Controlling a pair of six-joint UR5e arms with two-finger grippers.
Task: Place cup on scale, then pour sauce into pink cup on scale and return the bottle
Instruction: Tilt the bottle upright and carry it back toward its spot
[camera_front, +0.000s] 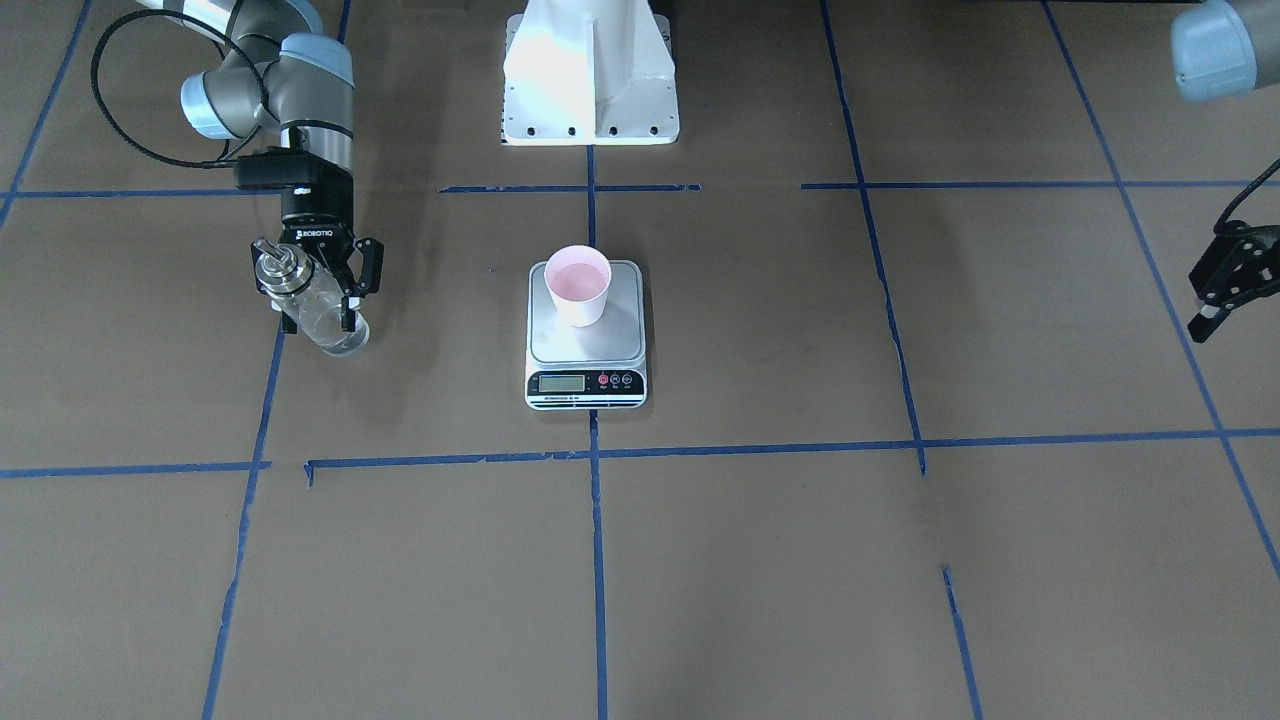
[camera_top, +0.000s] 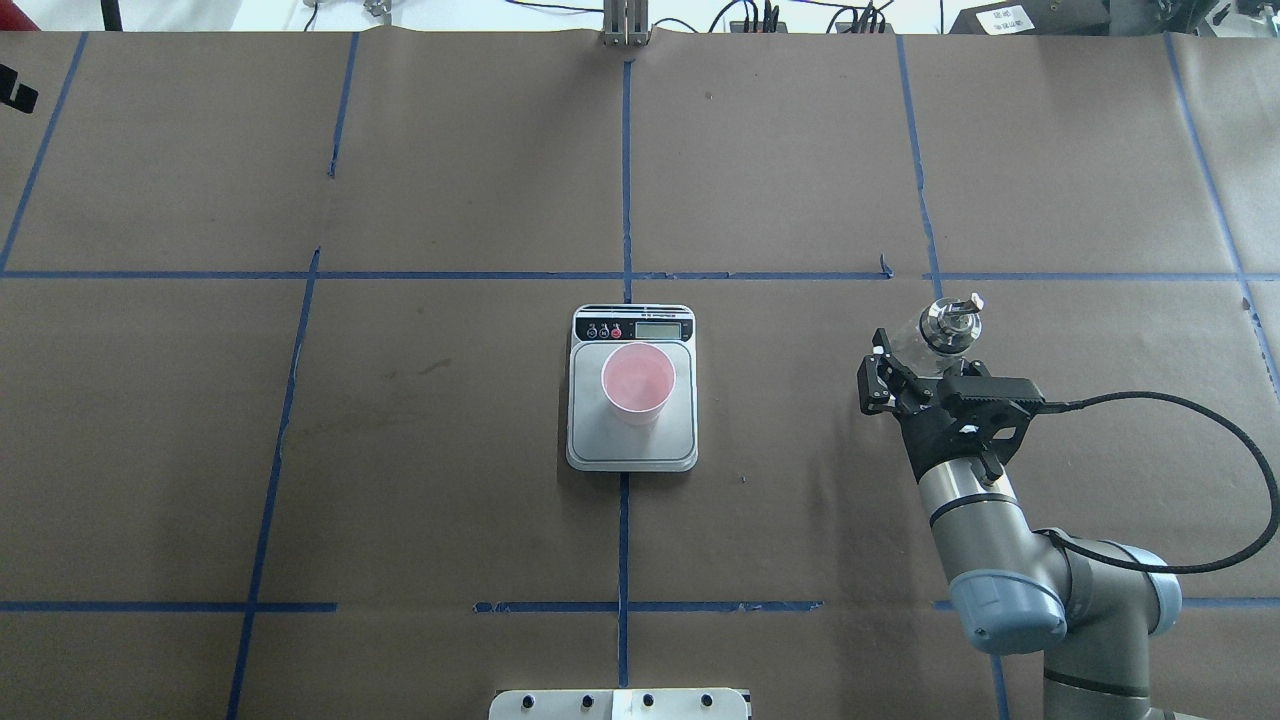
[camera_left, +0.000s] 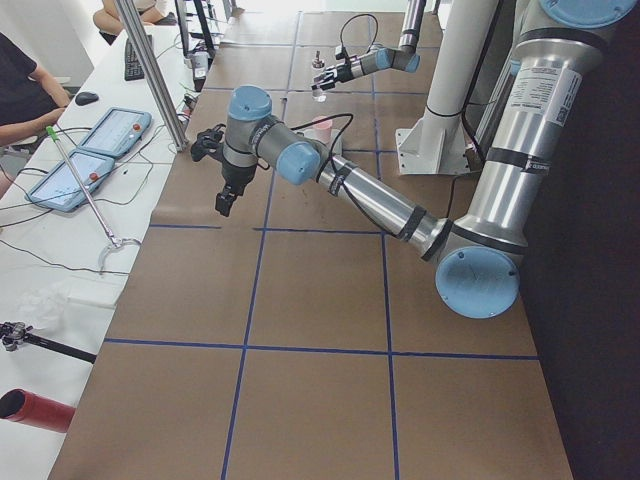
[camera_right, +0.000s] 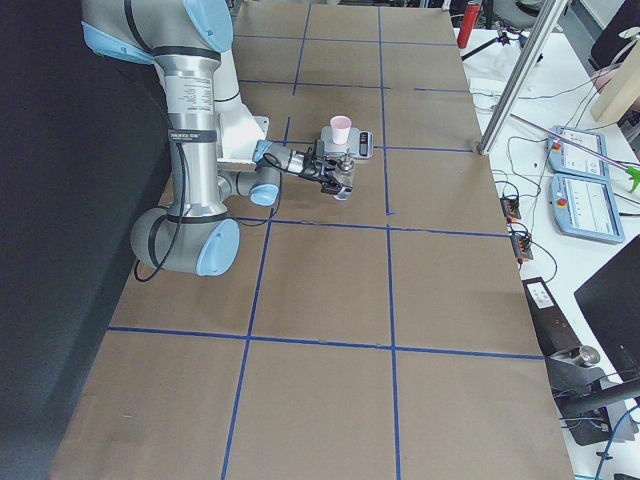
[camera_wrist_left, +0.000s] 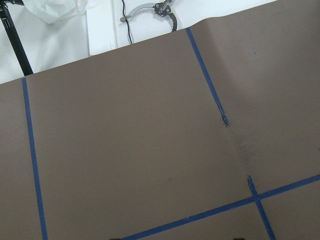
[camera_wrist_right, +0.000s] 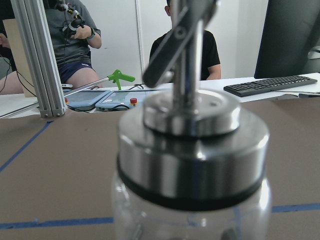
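The pink cup (camera_front: 578, 285) stands upright on the silver plate of the scale (camera_front: 600, 348) at the table's middle, its display towards the operators' side. In the overhead view the cup (camera_top: 638, 382) is on the scale (camera_top: 676, 440) too. My right gripper (camera_front: 320, 312) is shut on the clear glass bottle (camera_front: 312, 300), upright and low over the table, well to the side of the scale. The bottle's metal cap and spout (camera_wrist_right: 192, 145) fill the right wrist view. Any sauce in the glass is too faint to see. My left gripper (camera_front: 1232, 292) hangs open with nothing in it at the far side.
Blue tape lines grid the brown paper on the table. The robot's white base (camera_front: 590, 80) stands behind the scale. Beyond the table's far end are people, tablets (camera_wrist_right: 112, 99) and a keyboard (camera_wrist_right: 272, 85).
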